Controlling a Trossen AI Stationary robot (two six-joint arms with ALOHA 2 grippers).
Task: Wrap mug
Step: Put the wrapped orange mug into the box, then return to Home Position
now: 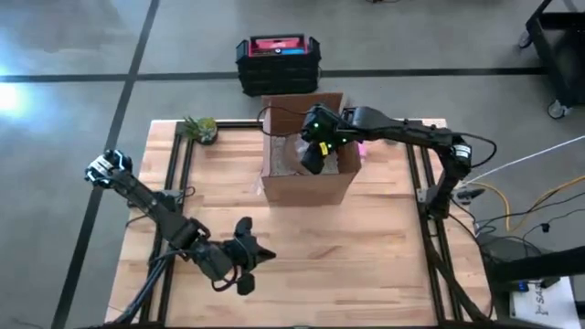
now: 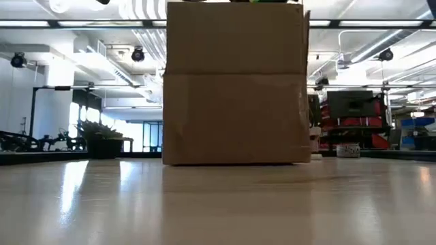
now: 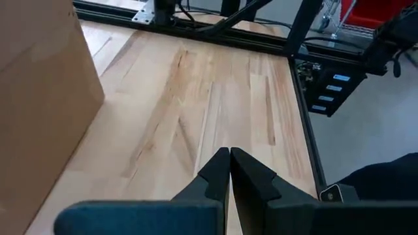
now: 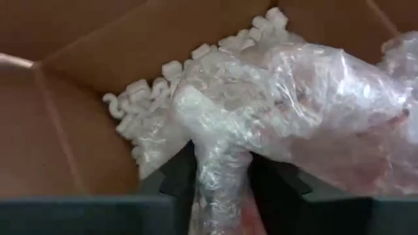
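The left gripper (image 1: 245, 259) rests low over the tabletop (image 1: 366, 247) near its front edge, arm folded, jaws pressed together and empty. Further right, the right gripper (image 1: 313, 157) reaches down into the cardboard box (image 1: 306, 186), jaws clamped on the bubble-wrapped mug (image 4: 294, 111) above packing peanuts (image 4: 140, 111).

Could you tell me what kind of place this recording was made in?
Probably a robotics lab or workshop set up for packing: a wooden table on a polished concrete floor, a cardboard box holding packing peanuts, and equipment racks behind.
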